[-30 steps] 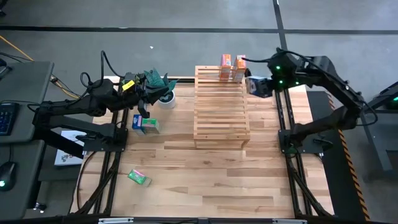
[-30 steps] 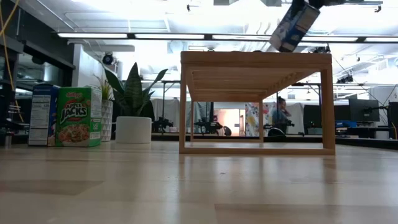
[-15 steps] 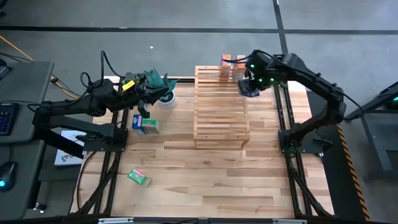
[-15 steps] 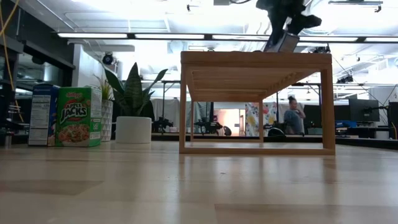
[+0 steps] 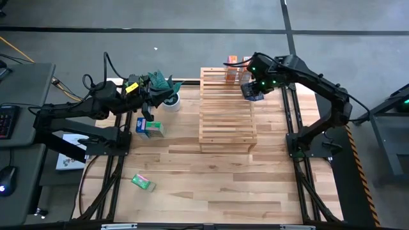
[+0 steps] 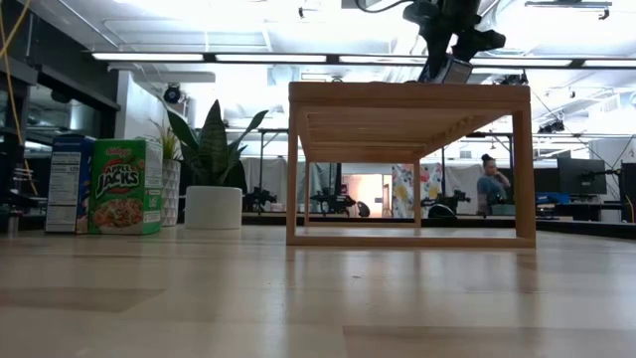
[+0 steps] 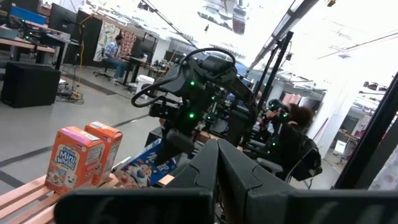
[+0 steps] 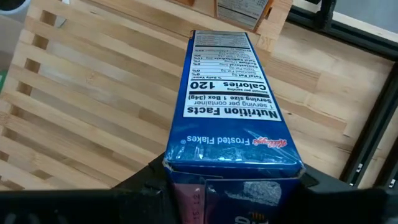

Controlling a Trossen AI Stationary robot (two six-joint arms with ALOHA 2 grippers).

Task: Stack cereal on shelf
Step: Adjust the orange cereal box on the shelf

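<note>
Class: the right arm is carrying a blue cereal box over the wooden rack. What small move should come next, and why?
Probably lower and level it. The right hand grips the blue cereal box tilted above the shelf, beside the two orange boxes already standing at its far end.

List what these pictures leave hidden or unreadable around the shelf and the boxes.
- Whether the blue box in the right hand touches the shelf: high view, arm covers it; low view, shelf top hides its lower edge.
- Orange boxes: high view, partly behind the right arm.
- Blue box by the green box: low view, side print too small to read.
- Lying green box: print too small in the high view.
- Left hand: fingertips lost against the plant.
</note>
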